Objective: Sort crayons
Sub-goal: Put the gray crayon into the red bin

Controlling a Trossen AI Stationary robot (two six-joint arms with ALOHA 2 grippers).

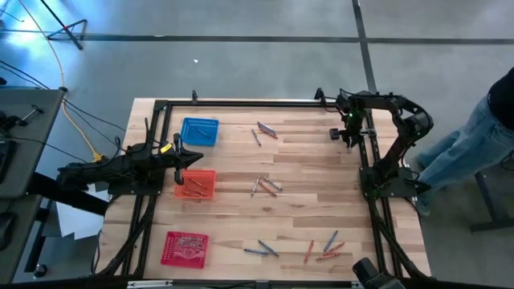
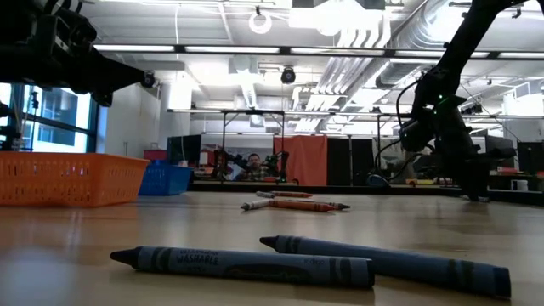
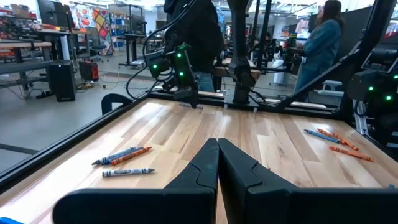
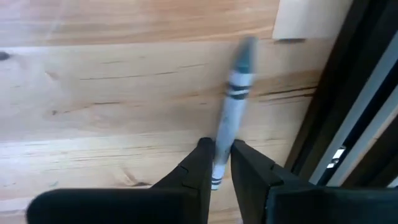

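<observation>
Crayons lie on the wooden table in loose groups: far middle [image 1: 265, 131], centre [image 1: 267, 186], near middle [image 1: 261, 250] and near right [image 1: 325, 247]. My right gripper [image 1: 349, 138] is at the table's far right, closing on a greyish-blue crayon [image 4: 233, 106]. My left gripper [image 1: 178, 160] is shut and empty at the left, just beyond the far edge of the orange basket [image 1: 197, 183], which holds some crayons. Its shut fingers [image 3: 218, 162] point across the table. My right gripper has the greyish-blue crayon between its two fingers near one end [image 4: 219, 163]. The fingers lie along the crayon, and most of it sticks out ahead of the fingertips over the wood. I cannot tell whether its far tip [image 4: 247, 46] touches the table.
A blue basket [image 1: 199, 131] stands far left and a red basket [image 1: 185, 247] near left. A black frame [image 1: 369, 160] runs along the table's edges, close to my right gripper. A person [image 1: 474, 136] stands beyond the right edge. Bare wood lies between the crayon groups.
</observation>
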